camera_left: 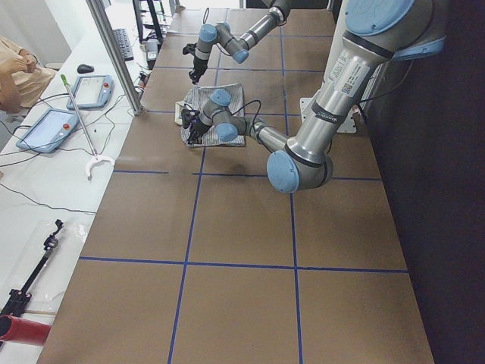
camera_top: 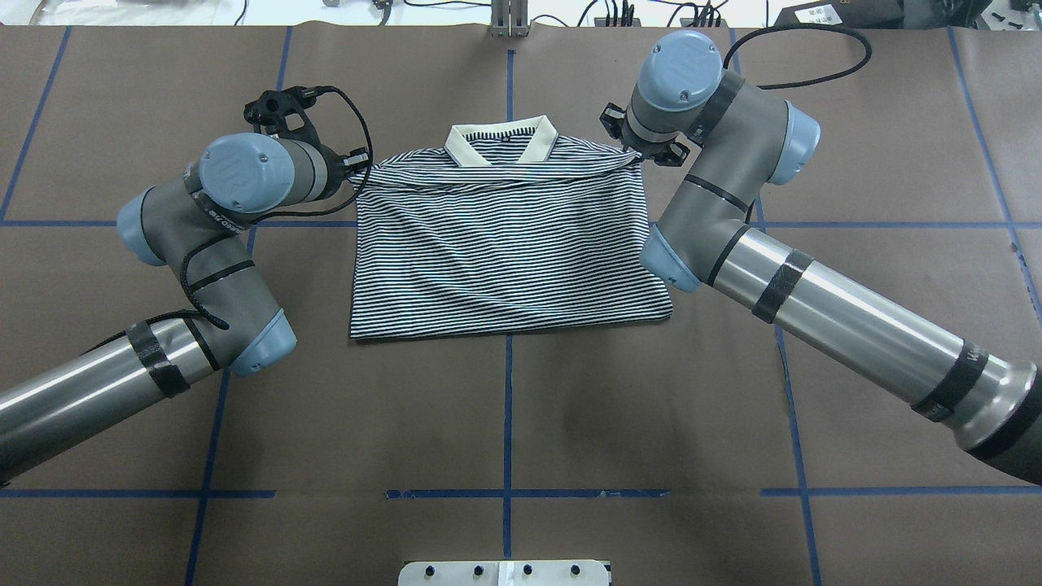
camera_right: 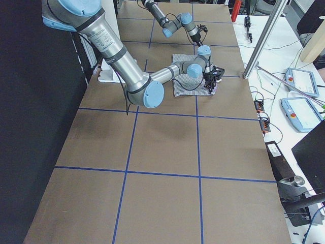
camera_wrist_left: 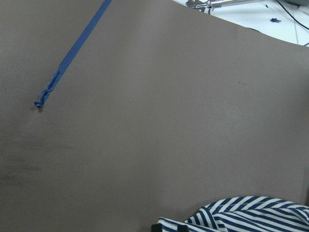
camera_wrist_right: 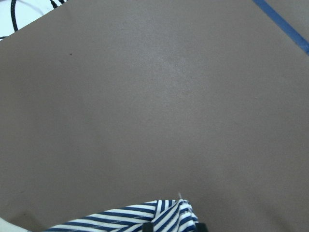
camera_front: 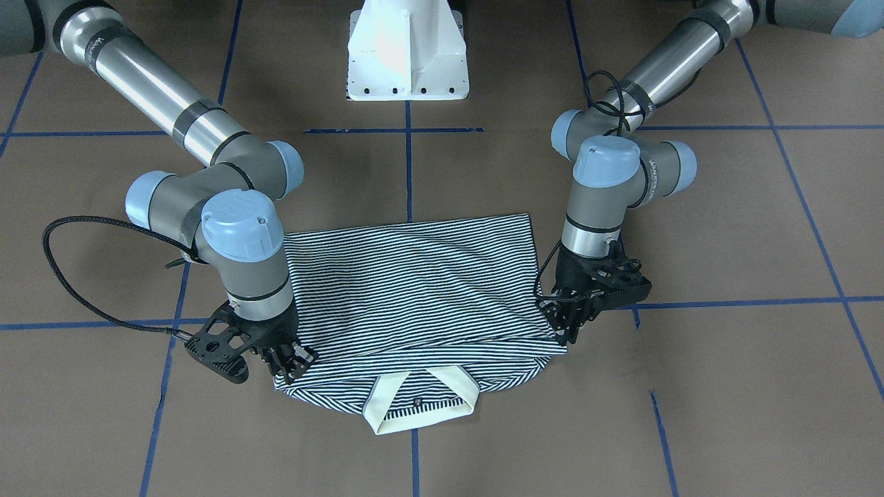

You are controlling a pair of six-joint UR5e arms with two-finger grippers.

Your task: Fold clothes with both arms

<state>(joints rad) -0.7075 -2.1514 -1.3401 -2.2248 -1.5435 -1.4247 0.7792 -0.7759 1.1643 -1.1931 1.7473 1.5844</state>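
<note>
Between the 2 grippers, 1 polo shirt (camera_front: 414,290) is lying on the table (camera_front: 725,386). It is doubled over, with its upper layer reaching almost to the 1 cream collar (camera_front: 459,393) on the side away from the robot. 1 small dark button (camera_front: 417,401) is showing inside the collar.

The left gripper (camera_front: 570,330) is pinching the folded layer's corner on its side, and the right gripper (camera_front: 291,364) is opening at the opposite corner. Both wrist views are showing striped cloth bunching at the fingertips.

The 2 arms, left arm (camera_front: 621,172) and right arm (camera_front: 228,207), are bending down over the shirt's 2 side edges. In the overhead view the left gripper's fingers are showing at the shirt's corner.

Behind the grippers, 1 white pedestal base (camera_front: 407,52) is standing. 1 black braided cable (camera_front: 69,283) is looping outward from the right gripper.

The shirt's soft cloth is wrinkling in diagonal creases under thin navy-and-white stripes. The table's matt brown surface is carrying a grid of blue tape lines (camera_front: 746,301).
</note>
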